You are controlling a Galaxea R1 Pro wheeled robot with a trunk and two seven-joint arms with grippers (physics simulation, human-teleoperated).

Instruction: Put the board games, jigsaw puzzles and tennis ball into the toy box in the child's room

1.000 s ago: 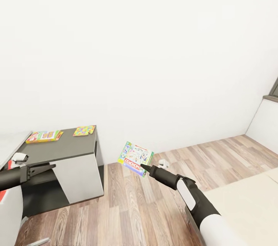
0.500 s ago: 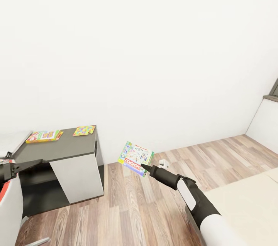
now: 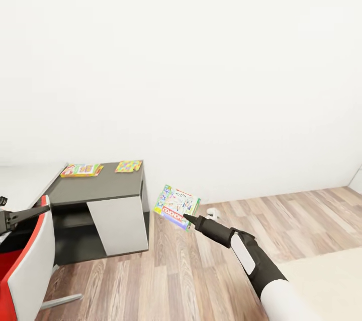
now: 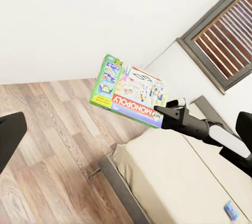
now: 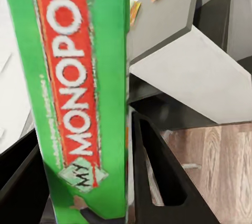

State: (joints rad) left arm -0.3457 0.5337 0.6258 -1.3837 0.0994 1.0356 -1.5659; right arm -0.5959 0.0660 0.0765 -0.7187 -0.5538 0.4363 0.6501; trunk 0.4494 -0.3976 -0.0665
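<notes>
Nearest on the right, a corner of the beige bed [image 3: 327, 286] meets the wood-plank floor [image 3: 201, 281]. At the near left stands a red and white chair [image 3: 25, 265]. The left gripper [image 3: 30, 213] enters at the left edge above the chair; whether its fingers are spread or together cannot be told. Mid-room, the right gripper [image 3: 187, 218] is held out over the floor, its fingers pinching the edge of a My Monopoly board game [image 3: 176, 206], which is tilted and clear of every surface. Further left stands the dark grey table [image 3: 100, 189]. On its far edge lie a second flat game box [image 3: 81, 170] and, just right of it, a jigsaw puzzle [image 3: 128, 166], apart from each other. Behind is a plain white wall [image 3: 201, 59].
</notes>
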